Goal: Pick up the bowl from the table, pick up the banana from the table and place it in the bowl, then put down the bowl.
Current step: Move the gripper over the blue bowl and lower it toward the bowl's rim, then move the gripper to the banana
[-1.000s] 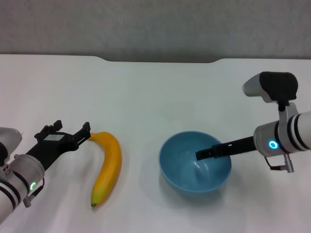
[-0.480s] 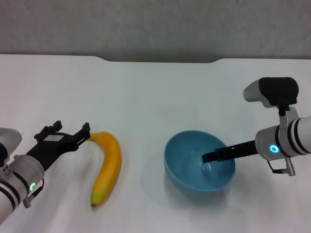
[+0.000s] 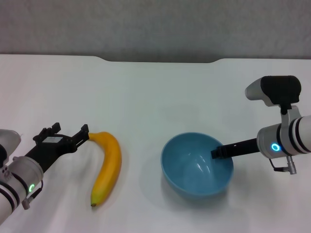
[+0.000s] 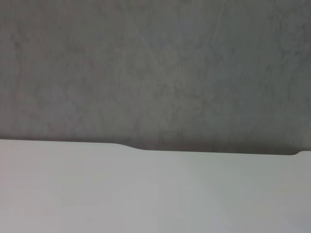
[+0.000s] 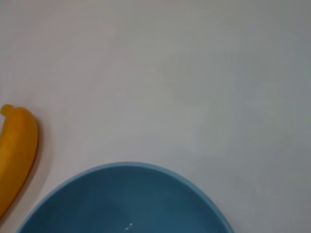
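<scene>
From the head view we see the bowl [image 3: 197, 165] on the table [image 3: 155, 97], and we place everything else by it. The banana [image 3: 108, 166] lies flat on the table well to the bowl's left, apart from it, its dark tip toward the near edge. The right gripper [image 3: 216, 153] reaches in from the bowl's right, its dark fingers at the bowl's right rim; we cannot tell whether they are clamped on the rim or parted. The left gripper [image 3: 73, 137] sits farther left of the bowl than the banana, fingers spread, one tip just beside the banana's upper end.

In the left wrist view we see only the table [image 4: 155, 194], its notched far edge and the grey wall [image 4: 155, 68].

In the right wrist view the bowl [image 5: 126, 204] fills the near part, with the banana [image 5: 17, 150] beside it on the table [image 5: 194, 73].
</scene>
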Controlling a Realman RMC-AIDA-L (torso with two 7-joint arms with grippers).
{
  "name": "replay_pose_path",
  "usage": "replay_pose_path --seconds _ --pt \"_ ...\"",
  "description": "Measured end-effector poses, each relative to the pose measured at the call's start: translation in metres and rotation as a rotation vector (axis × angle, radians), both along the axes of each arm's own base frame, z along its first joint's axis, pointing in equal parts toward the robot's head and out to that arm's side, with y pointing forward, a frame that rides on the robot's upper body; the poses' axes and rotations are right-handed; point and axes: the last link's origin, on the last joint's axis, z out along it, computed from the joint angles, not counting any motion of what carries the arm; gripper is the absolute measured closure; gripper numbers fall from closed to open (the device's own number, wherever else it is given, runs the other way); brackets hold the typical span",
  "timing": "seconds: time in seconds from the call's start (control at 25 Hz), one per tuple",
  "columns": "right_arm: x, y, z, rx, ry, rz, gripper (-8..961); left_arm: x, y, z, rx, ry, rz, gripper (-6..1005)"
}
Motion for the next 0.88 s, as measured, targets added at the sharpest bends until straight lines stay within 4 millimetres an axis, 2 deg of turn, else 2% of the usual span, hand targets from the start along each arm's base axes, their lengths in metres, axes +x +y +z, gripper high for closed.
replay_pose_path --seconds 0.36,0.48,0.68,0.88 --pt "0.002 0.002 0.001 0.019 -0.008 0.003 903 0.0 -0.001 -0.002 -0.012 -0.003 0.007 106" --pt "0.005 0.002 0.002 0.034 -0.011 0.0 922 0.003 0.0 -0.006 -0.036 -0.011 0.012 106" --pt "0.012 -0.002 0.007 0.061 -0.002 -0.007 922 0.024 0.005 -0.011 -0.063 -0.021 -0.036 106" --pt "0.015 -0.002 0.01 0.081 0.0 -0.003 923 0.051 0.012 -0.021 -0.14 0.05 -0.023 105"
